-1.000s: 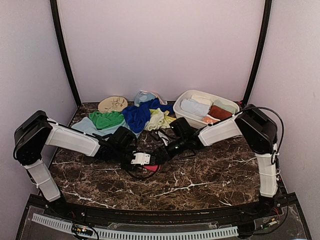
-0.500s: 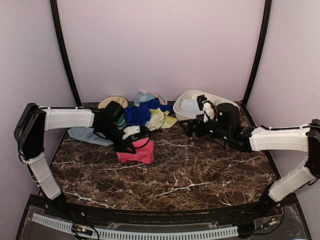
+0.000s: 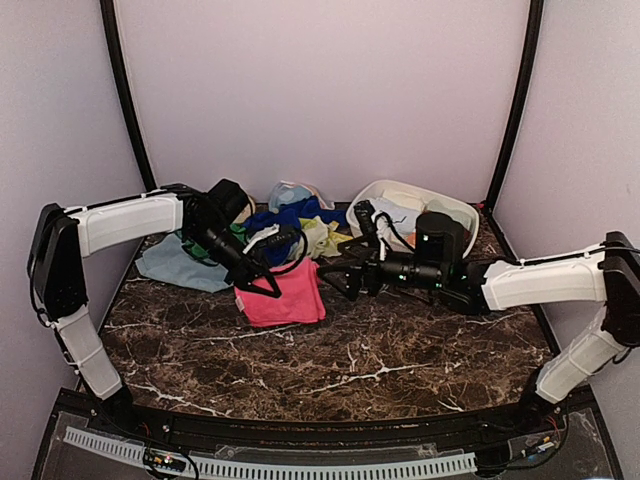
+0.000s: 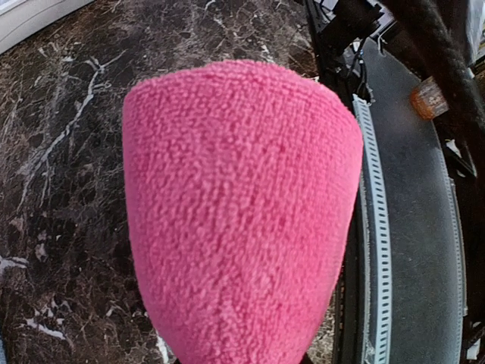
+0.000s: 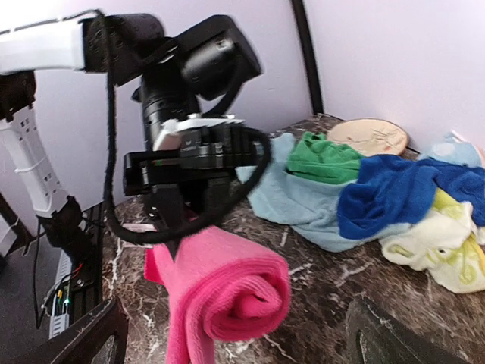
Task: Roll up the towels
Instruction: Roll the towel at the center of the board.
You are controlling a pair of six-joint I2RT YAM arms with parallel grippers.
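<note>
At table ctr-left: pink-red terry towel [image 5: 227,292], rolled at one end w/ loose tail, held up over marble top.
Left gripper [image 5: 189,220]: clenched on that towel.
Right gripper [image 3: 338,282]: jaws wide, nothing in them, just beside roll.
Done, est.: rolled towels [image 3: 395,215] in white oval plastic basin [image 3: 362,215].
Left for you: green cloth [image 5: 326,158], royal blue cloth [image 5: 394,189], pale blue cloth [image 5: 295,201], lime-yellow cloth [image 5: 439,254], heaped at back, unrolled.
</note>
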